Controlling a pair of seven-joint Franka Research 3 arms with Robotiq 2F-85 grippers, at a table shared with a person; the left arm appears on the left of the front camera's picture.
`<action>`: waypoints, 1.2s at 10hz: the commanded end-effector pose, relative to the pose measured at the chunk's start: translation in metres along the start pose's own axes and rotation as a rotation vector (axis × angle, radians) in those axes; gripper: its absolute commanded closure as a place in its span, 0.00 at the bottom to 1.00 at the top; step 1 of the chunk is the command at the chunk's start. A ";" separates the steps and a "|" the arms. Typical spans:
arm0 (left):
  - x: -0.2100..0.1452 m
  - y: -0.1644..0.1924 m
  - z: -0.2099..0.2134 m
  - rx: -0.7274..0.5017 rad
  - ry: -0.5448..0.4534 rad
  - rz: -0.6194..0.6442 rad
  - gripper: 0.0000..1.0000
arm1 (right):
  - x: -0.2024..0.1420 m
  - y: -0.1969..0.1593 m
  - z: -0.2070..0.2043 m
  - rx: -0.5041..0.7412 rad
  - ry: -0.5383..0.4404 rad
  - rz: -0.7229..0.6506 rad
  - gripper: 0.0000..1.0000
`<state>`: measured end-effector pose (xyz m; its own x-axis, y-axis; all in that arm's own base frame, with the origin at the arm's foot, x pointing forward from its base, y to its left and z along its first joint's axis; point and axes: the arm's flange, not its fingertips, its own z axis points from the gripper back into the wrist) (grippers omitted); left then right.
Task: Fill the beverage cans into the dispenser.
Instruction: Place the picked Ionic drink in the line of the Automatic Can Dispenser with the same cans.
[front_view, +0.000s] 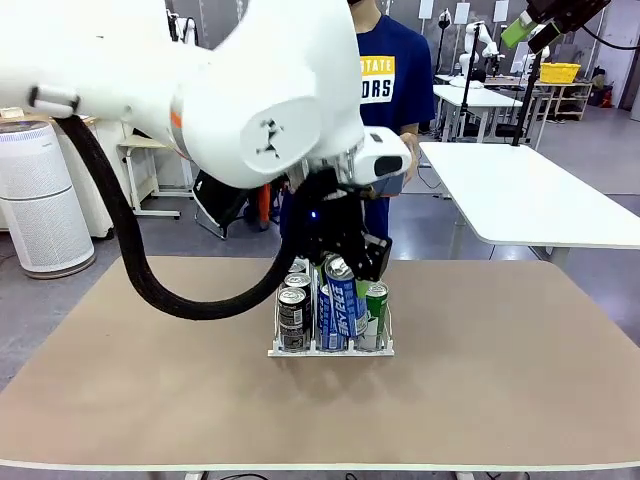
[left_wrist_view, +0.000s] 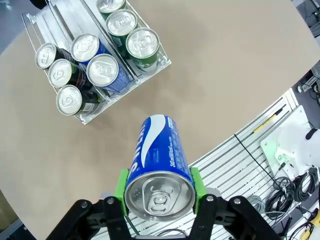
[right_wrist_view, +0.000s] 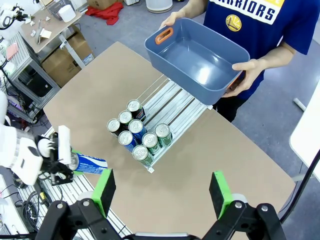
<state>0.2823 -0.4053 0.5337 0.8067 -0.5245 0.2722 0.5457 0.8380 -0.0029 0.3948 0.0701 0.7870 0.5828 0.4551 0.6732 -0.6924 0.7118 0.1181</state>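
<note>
White, rounded left arm (front_view: 250, 90) casings with a thin orange band at one joint and a thick black ribbed cable (front_view: 130, 250) looping below. Black left gripper (left_wrist_view: 159, 192) with bright green pads (left_wrist_view: 120, 185). Matching right gripper (right_wrist_view: 162, 192), green pads too. Dark blue short-sleeved T-shirt (right_wrist_view: 255, 20) with white lettering, possibly "WARRIORS".

Glossy metal cans (left_wrist_view: 102, 70), clear plastic dispenser (left_wrist_view: 150, 67), matt brown table (left_wrist_view: 225, 60).
</note>
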 end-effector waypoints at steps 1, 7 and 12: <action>0.005 -0.004 -0.016 0.040 -0.014 0.019 0.42 | -0.003 0.002 0.000 0.007 0.001 0.001 0.00; 0.005 0.006 -0.072 0.037 0.019 0.062 0.42 | -0.003 0.002 0.000 0.007 0.001 0.001 0.00; 0.010 0.007 -0.074 0.074 -0.019 0.068 0.42 | -0.003 0.002 0.000 0.007 0.001 0.001 0.00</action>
<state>0.3134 -0.4107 0.4566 0.8411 -0.4861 0.2371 0.4933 0.8692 0.0322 0.3948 0.0701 0.7870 0.5828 0.4551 0.6732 -0.6923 0.7118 0.1181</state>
